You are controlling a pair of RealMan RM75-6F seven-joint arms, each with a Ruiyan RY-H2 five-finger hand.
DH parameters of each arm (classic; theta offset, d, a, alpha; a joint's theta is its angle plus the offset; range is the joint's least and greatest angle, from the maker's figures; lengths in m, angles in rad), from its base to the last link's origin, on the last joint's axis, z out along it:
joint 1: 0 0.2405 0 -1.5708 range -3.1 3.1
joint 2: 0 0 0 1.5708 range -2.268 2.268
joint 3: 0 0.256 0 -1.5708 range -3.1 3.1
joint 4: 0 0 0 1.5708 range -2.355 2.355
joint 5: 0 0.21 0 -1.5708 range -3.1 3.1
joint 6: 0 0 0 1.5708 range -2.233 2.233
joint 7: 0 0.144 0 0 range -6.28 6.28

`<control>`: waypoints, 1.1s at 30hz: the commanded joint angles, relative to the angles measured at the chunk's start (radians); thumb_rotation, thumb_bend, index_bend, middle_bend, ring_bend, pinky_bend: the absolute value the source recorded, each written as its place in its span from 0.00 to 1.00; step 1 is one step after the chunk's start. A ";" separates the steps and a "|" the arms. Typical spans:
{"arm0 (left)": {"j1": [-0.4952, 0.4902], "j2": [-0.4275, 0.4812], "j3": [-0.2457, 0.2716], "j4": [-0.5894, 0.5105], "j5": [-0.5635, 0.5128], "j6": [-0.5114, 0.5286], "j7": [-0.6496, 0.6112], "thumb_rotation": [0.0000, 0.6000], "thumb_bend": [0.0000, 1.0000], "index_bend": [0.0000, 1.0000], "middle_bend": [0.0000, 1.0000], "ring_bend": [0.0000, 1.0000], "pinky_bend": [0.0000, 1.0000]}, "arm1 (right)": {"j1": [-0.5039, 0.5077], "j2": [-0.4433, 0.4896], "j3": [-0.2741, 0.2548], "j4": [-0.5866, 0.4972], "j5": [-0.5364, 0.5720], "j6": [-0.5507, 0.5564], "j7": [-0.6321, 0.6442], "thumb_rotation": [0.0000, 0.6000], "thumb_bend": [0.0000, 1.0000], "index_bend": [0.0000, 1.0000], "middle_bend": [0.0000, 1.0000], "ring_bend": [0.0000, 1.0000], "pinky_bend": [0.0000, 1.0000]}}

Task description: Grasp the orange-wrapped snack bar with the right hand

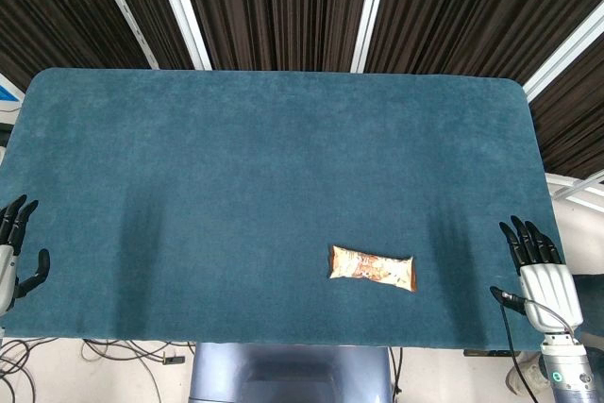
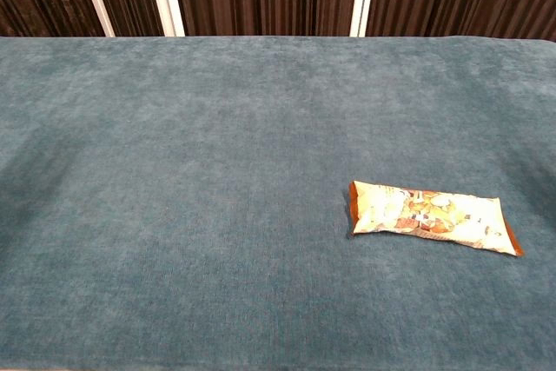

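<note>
Snack bar (image 1: 372, 268) is lying flat on the table (image 1: 236, 167); its printing is blurring. Right robot hand (image 1: 538, 266) is hovering well apart, fingers spread, holding nothing; left robot hand (image 1: 14, 252), half cropped, likewise.

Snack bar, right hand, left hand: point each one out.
snack bar (image 2: 430, 216), chest view, middle of the wrapper's printed face.
right hand (image 1: 536, 261), head view, where the dark fingers meet the white back of the hand.
left hand (image 1: 13, 250), head view, white palm section at the frame's left edge.

Snack bar (image 1: 372, 268) on table (image 1: 236, 158), near right hand (image 1: 536, 257).
</note>
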 commanded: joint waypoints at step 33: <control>-0.001 0.001 -0.005 -0.011 -0.010 -0.003 -0.003 1.00 0.53 0.04 0.00 0.00 0.00 | 0.041 0.081 -0.037 -0.081 -0.005 -0.173 0.148 1.00 0.00 0.00 0.00 0.00 0.16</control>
